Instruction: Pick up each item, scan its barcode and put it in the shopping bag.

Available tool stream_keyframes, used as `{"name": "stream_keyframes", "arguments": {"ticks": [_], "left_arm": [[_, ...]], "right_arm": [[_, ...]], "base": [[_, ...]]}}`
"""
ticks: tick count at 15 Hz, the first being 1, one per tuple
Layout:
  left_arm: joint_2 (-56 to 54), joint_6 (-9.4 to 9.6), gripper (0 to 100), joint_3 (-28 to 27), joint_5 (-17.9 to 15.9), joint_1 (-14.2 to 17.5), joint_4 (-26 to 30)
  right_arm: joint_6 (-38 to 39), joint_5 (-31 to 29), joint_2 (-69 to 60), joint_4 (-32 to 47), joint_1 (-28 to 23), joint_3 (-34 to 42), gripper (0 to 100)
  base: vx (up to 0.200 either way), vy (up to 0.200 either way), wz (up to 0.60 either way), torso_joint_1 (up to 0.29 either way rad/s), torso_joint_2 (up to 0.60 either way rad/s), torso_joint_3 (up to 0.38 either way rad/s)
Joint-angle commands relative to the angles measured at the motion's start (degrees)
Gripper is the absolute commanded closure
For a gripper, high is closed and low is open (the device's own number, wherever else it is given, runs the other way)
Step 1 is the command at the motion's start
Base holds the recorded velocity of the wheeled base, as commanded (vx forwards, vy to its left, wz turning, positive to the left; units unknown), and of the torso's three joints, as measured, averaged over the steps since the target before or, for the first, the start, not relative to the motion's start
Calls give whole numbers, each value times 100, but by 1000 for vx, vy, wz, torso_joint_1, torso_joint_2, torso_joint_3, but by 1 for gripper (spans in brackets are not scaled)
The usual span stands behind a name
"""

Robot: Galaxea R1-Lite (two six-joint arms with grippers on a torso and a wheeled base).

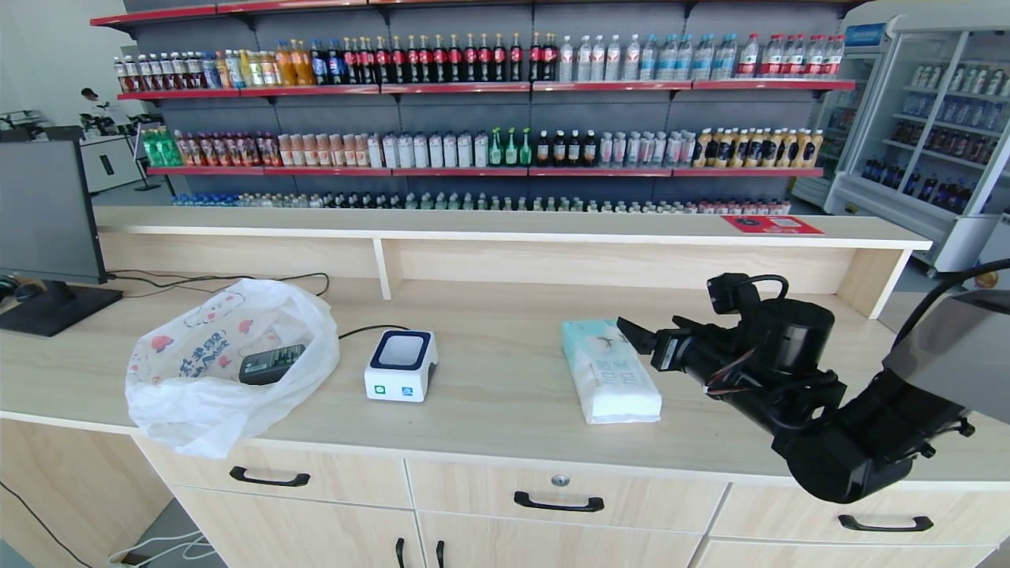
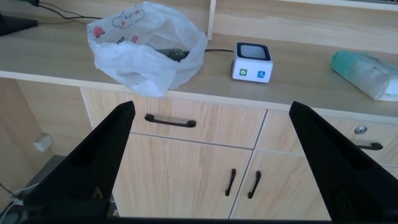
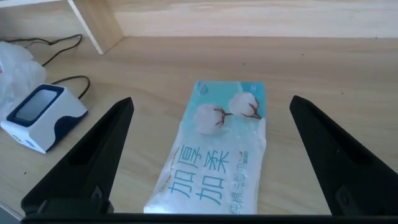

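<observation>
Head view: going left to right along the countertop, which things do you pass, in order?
Monitor → shopping bag → barcode scanner → tissue pack.

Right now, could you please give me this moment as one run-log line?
right gripper: open, facing tissue pack | left gripper: open, raised before counter | shopping bag: dark item inside

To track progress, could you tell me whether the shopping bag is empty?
Not empty: a dark flat item lies inside the shopping bag, visible through its open mouth.
</observation>
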Motion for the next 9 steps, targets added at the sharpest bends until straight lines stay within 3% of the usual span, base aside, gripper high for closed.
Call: {"name": "stream_keyframes", "arguments": {"ticks": [1,4,6,9], "left_arm": [[0,-1,0,0,0,1,-11],[0,42,0,0,0,1,-19],[0,183,0,0,-9,1,-19],[0,201,0,0,-18,1,-19]], "right_arm": [[2,22,295,38,-9,-138,0],[63,22,418,891,-9,-604,0],[90,22,444,1374,-36,-850,0],[90,22,453,2007,-36,-1131,0]], "base": [[0,0,0,0,0,0],[0,0,0,0,0,0],[0,0,0,0,0,0],[0,0,0,0,0,0]]}}
